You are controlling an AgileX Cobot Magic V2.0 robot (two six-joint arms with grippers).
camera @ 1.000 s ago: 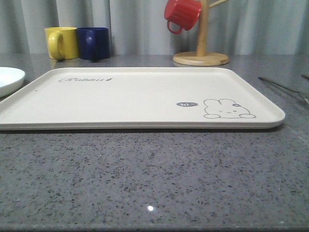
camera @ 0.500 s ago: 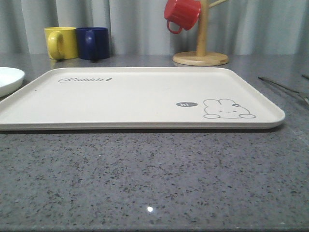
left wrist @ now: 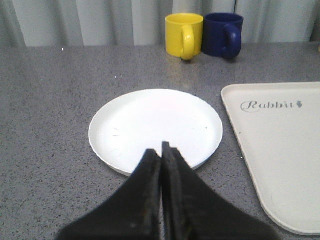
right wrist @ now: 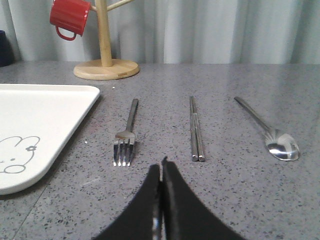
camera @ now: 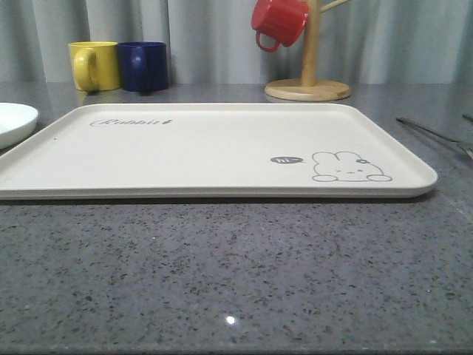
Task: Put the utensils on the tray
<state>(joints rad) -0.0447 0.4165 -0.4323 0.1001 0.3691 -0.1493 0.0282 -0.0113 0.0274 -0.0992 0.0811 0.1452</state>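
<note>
The cream tray point(camera: 207, 148) with its rabbit drawing lies bare in the middle of the grey table; its corners also show as the tray point(left wrist: 285, 150) and the tray point(right wrist: 40, 115). To its right, on the table, lie the utensils: a fork point(right wrist: 127, 131), a pair of chopsticks point(right wrist: 195, 128) and a spoon point(right wrist: 270, 131), all parallel. A thin piece of cutlery point(camera: 436, 135) shows at the front view's right edge. My right gripper point(right wrist: 161, 167) is shut and empty, just short of the fork and chopsticks. My left gripper point(left wrist: 161, 150) is shut and empty over the near rim of a white plate point(left wrist: 155, 127).
A yellow mug point(camera: 94, 65) and a blue mug point(camera: 143, 66) stand at the back left. A wooden mug tree point(camera: 308, 74) with a red mug point(camera: 277, 22) stands at the back right. The white plate point(camera: 13, 122) sits left of the tray. Curtains close the back.
</note>
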